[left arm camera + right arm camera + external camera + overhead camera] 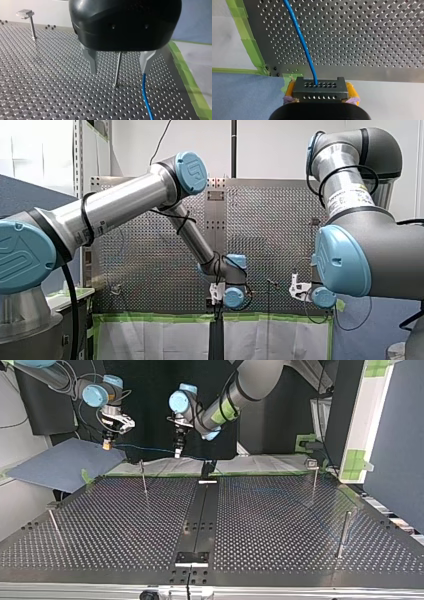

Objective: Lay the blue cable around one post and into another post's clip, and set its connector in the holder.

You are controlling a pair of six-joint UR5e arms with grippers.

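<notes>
Now pinches connector (320,88) in right end effector (107,445); trails blue cable (304,47) straight past spread left end effector (118,71), beside post (119,58).

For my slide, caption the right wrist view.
Right gripper, yellow-padded, clamps the connector; blue cable runs over the perforated table.

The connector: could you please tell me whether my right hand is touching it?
Touching. The right wrist view shows the connector clamped between my right hand's yellow pads, which press against both its sides.
</notes>
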